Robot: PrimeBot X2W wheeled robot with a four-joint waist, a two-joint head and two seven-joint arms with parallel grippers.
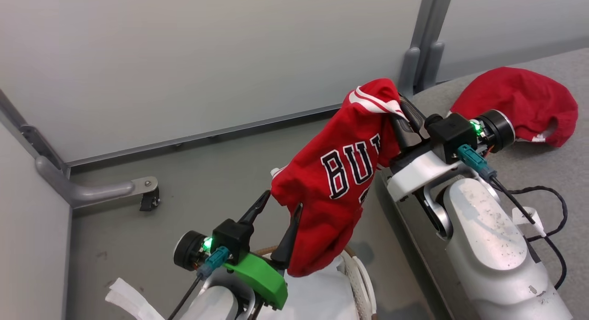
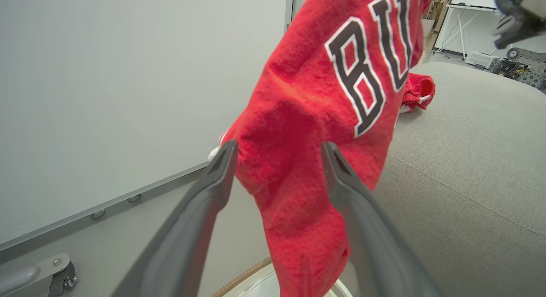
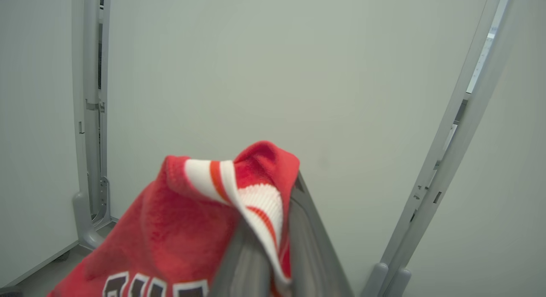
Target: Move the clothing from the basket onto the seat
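A red jersey [image 1: 340, 173] with navy-and-white lettering hangs in the air above the basket [image 1: 356, 269]. My right gripper [image 1: 401, 114] is shut on its white-striped hem [image 3: 260, 203] at the top. My left gripper [image 1: 277, 210] is open, its fingers [image 2: 222, 169] standing either side of the jersey's [image 2: 307, 130] lower corner without pinching it. The jersey's bottom end drapes down to the basket's white liner [image 1: 317, 297]. A second red garment [image 1: 520, 104] lies crumpled on the grey seat [image 1: 543, 173], also seen as the red garment [image 2: 420, 90] on the seat [image 2: 469, 169].
Pale partition walls [image 1: 207, 58] with grey metal posts [image 1: 421, 44] close off the back. A grey metal foot with a caster [image 1: 138, 191] sits on the floor at left. A black cable [image 1: 547, 209] trails over the seat by my right forearm [image 1: 487, 237].
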